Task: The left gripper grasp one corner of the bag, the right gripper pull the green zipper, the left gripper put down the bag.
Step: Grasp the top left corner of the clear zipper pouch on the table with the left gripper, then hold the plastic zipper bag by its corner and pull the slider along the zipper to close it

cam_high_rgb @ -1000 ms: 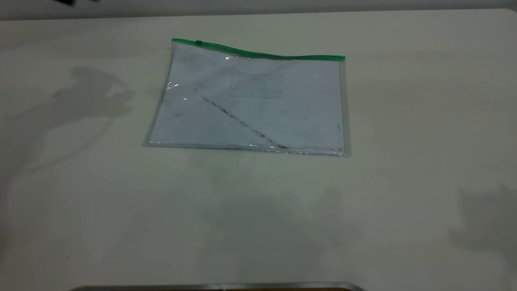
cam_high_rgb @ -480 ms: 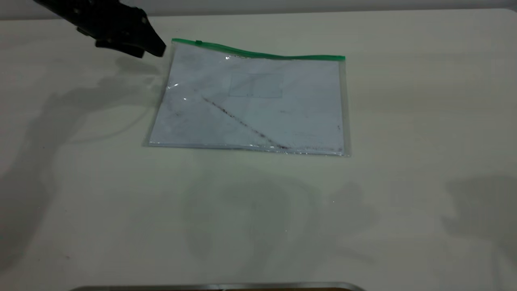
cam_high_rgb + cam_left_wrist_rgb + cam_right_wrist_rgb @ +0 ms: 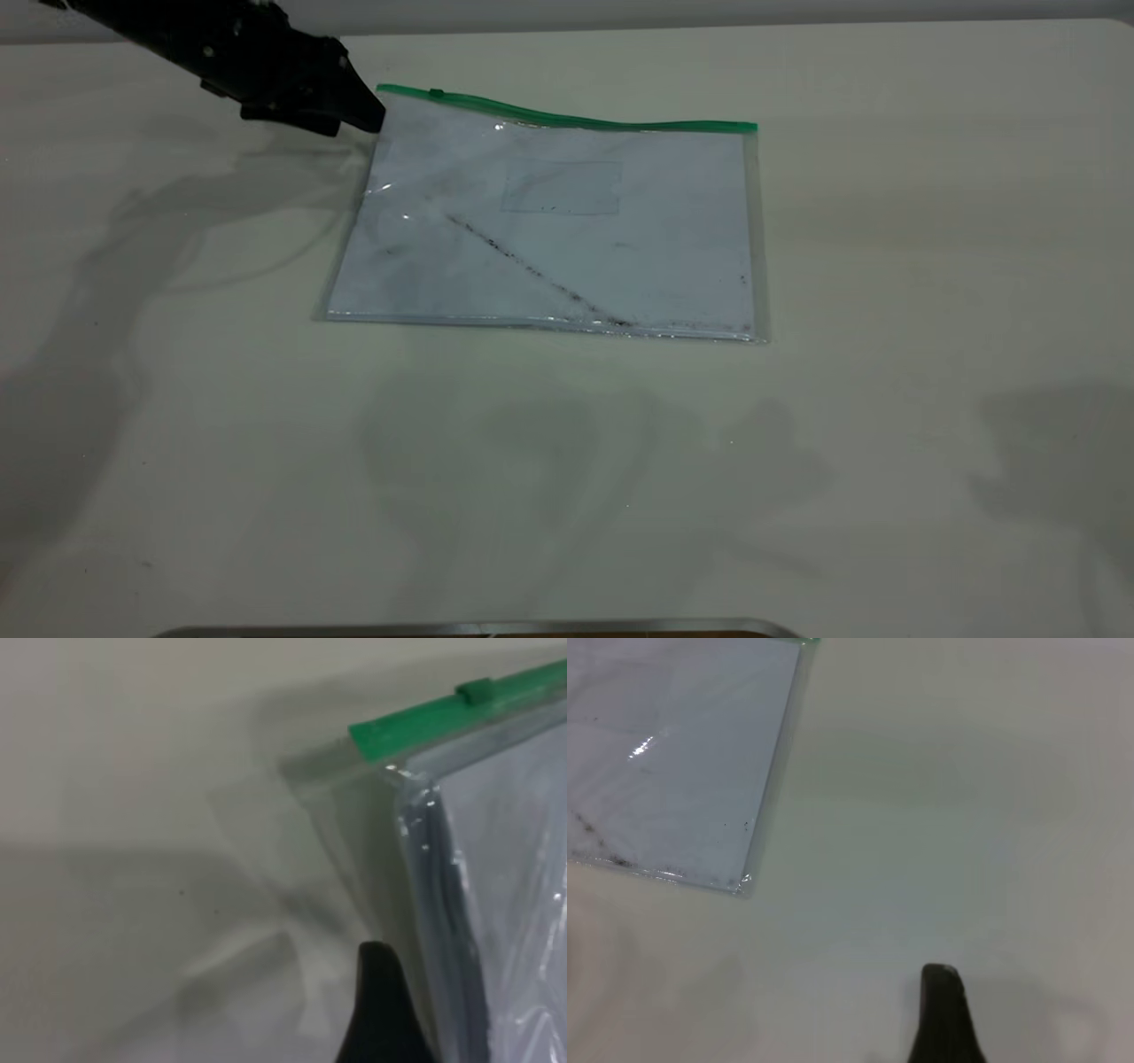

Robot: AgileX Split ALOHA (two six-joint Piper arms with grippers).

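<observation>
A bare robot test bench: plain pale table (image 3: 886,266) against a blank wall (image 3: 620,11).

The bag (image 3: 567,230) is clear, glossy plastic that catches small bright glints and wrinkles near the corner of the bag (image 3: 390,762); a matt white paper sheet lies inside, marked by a dark smudged line. The green zipper (image 3: 567,115) looks like smooth opaque plastic. The left gripper (image 3: 359,111) is matt black. The table (image 3: 886,399) is smooth, pale and faintly sheened.
</observation>
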